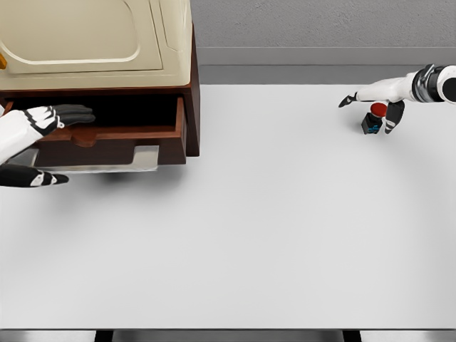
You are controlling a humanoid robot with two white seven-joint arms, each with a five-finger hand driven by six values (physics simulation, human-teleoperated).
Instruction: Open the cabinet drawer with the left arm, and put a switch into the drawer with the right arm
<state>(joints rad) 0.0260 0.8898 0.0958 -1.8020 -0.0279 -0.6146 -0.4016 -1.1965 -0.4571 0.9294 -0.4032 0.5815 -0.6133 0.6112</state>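
1. Nearest, at the left: left hand (53,121) resting flat over the front edge of the pulled-out drawer (107,135), fingers extended, gripping nothing.
2. Far right: right hand (377,107) cupped around the upright switch (375,117), fingers either side, grip unconfirmed.
3. Drawer well apart, leftward of the switch.

One cabinet (100,43) stands at the back left of one white surface (235,235). It has one drawer (114,139), pulled out, and one cream door panel (71,32) above it. One switch (375,118) with one red button on its top sits on the surface at the far right. Two white arms show, one from each side, and two hands: one left hand (60,116) at the drawer's front edge, one right hand (374,107) at the switch. Two dark legs show beneath the surface's near edge
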